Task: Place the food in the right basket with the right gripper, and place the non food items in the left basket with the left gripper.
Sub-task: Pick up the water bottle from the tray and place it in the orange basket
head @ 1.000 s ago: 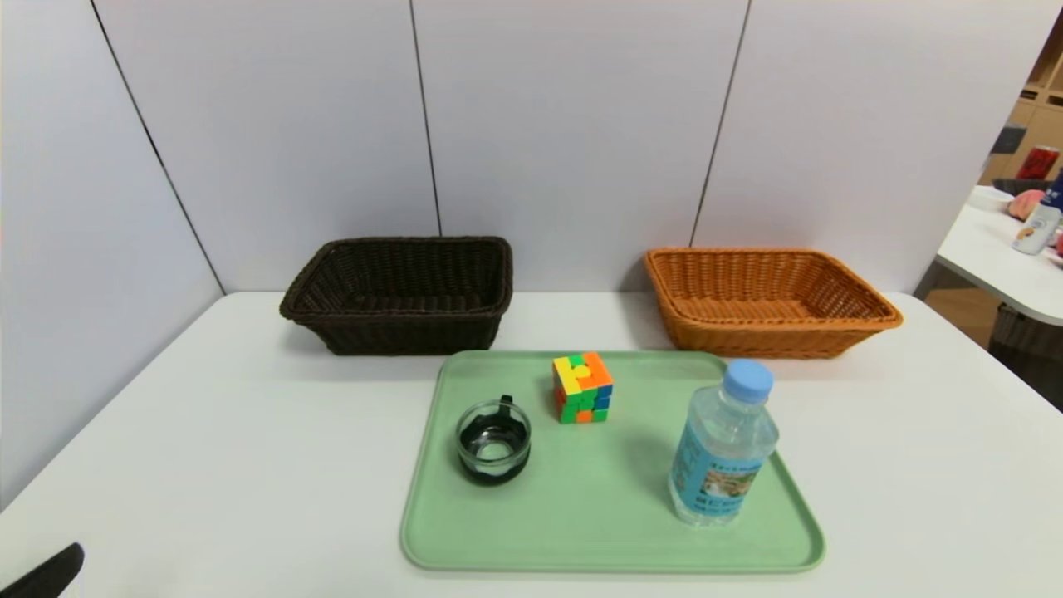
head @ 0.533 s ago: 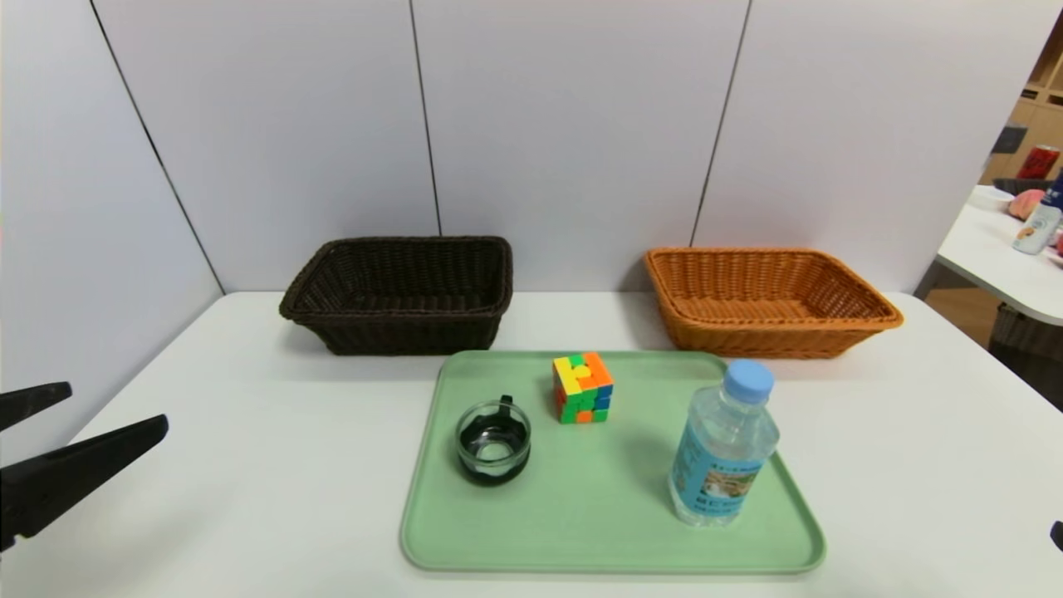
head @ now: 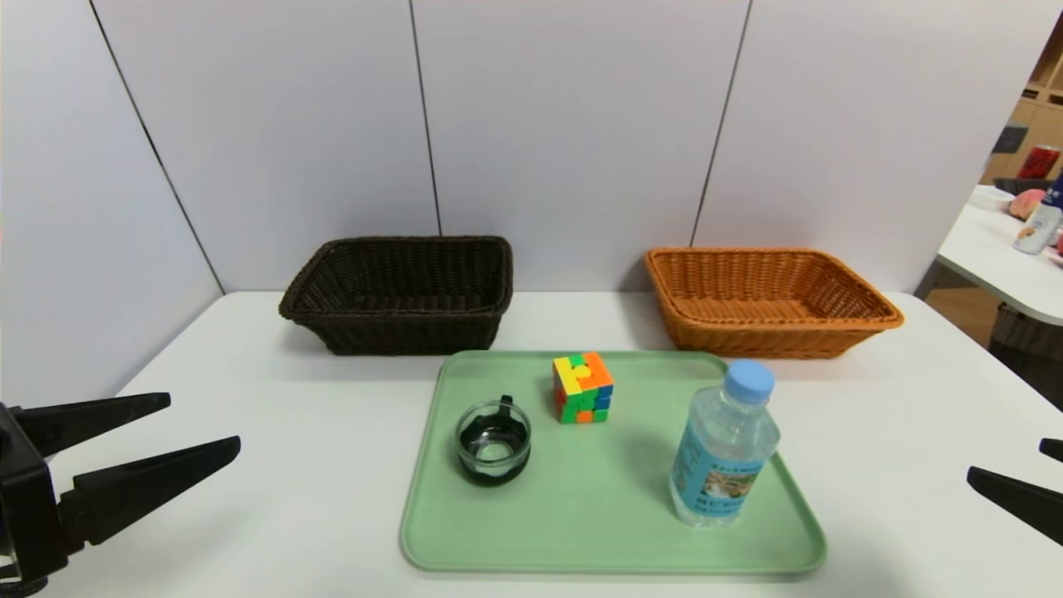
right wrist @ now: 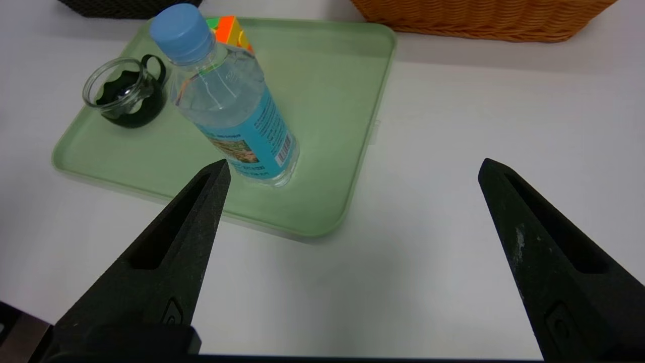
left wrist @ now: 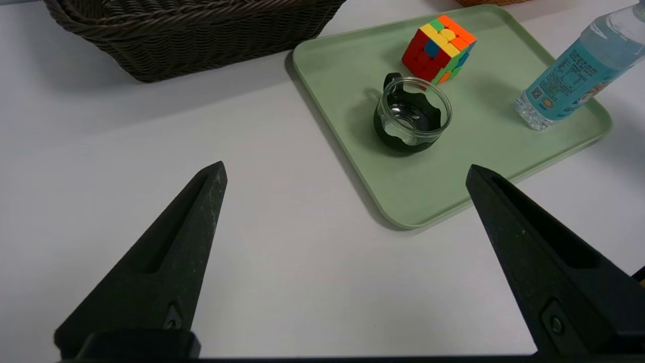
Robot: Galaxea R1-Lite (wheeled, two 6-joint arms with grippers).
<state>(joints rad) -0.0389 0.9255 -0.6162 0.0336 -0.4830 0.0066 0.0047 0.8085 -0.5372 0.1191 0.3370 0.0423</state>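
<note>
While the green tray (head: 614, 531) carries an upright water bottle (head: 724, 444), a puzzle cube (head: 583, 387) and a glass cup (head: 493, 441), the left tool (head: 199, 423) and right tool (head: 1009, 465) hover over the tabletop (head: 274, 465) at either side, both spread wide, gripping nothing (dark basket (head: 399, 295), orange basket (head: 768, 299) behind).

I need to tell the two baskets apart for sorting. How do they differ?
The left basket is dark brown; the right basket is orange. Both baskets look about equally deep, with similar flared walls. Both are woven, rectangular, empty, and sit on the white table behind the green tray.
</note>
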